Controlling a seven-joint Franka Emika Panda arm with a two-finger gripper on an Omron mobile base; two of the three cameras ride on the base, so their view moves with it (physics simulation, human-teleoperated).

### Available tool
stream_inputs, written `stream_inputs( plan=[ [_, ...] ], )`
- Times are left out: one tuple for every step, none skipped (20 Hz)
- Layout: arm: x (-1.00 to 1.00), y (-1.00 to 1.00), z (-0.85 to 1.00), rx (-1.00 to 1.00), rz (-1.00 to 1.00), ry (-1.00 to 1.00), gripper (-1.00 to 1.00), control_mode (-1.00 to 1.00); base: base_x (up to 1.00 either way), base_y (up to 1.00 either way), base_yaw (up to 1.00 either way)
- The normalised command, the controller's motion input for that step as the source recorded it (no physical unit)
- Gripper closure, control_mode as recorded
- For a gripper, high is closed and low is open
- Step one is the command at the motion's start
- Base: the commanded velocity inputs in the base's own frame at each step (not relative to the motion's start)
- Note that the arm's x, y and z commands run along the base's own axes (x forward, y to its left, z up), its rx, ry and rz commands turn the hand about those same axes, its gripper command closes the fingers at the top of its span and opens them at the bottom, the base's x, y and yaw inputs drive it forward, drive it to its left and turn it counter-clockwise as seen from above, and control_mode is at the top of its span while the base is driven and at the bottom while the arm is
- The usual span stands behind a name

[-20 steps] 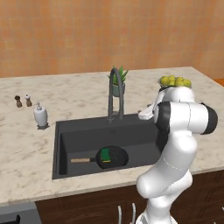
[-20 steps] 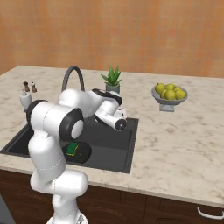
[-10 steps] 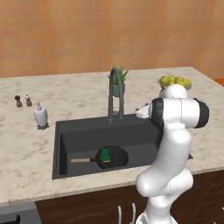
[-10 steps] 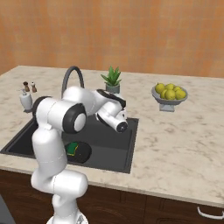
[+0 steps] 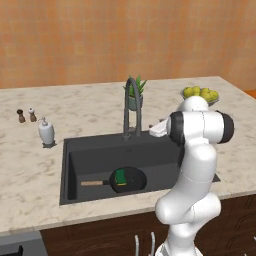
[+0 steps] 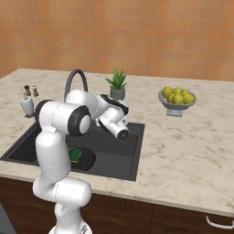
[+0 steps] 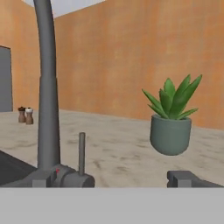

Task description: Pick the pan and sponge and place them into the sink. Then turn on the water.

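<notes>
Down in the sink (image 5: 70,165), pan (image 5: 128,180) and sponge (image 5: 120,176) already lie; pincer (image 7: 127,178) spread wide near the faucet (image 5: 132,107), water not yet on.

No legible text, labels, brands, numbers or signs are seen in any view. Nothing is printed on the soap dispenser (image 5: 46,133), the shakers (image 5: 26,115) or the plant pot (image 7: 170,134); their surfaces are rendered plain.
</notes>
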Motion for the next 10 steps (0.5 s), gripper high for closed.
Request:
stream_inputs(
  plan=[
    [0.12, 0.5, 0.0, 0.0, -0.01, -0.01, -1.0, -1.0, 0.0, 0.0, 0.0],
    [0.06, 0.46, -0.01, 0.01, -0.01, 0.0, -1.0, -1.0, 0.0, 0.0, 0.0],
    [0.08, 0.4, 0.0, 0.03, -0.01, 0.0, -1.0, -1.0, 0.0, 0.0, 0.0],
    [0.09, 0.35, 0.0, 0.04, -0.01, -0.02, -1.0, -1.0, 0.0, 0.0, 0.0],
    [0.11, 0.31, 0.0, 0.05, -0.02, -0.01, -1.0, -1.0, 0.0, 0.0, 0.0],
    [0.06, 0.31, 0.0, 0.07, -0.03, 0.0, -1.0, -1.0, 0.0, 0.0, 0.0],
    [0.05, 0.23, -0.02, 0.1, -0.02, 0.0, -1.0, -1.0, 0.0, 0.0, 0.0],
    [0.06, 0.21, -0.07, 0.1, -0.04, 0.0, -1.0, -1.0, 0.0, 0.0, 0.0],
    [0.06, 0.11, -0.06, 0.12, -0.05, 0.0, -1.0, -1.0, 0.0, 0.0, 0.0],
    [0.07, 0.17, -0.14, 0.09, -0.07, 0.0, -1.0, -1.0, 0.0, 0.0, 0.0]
  ],
)
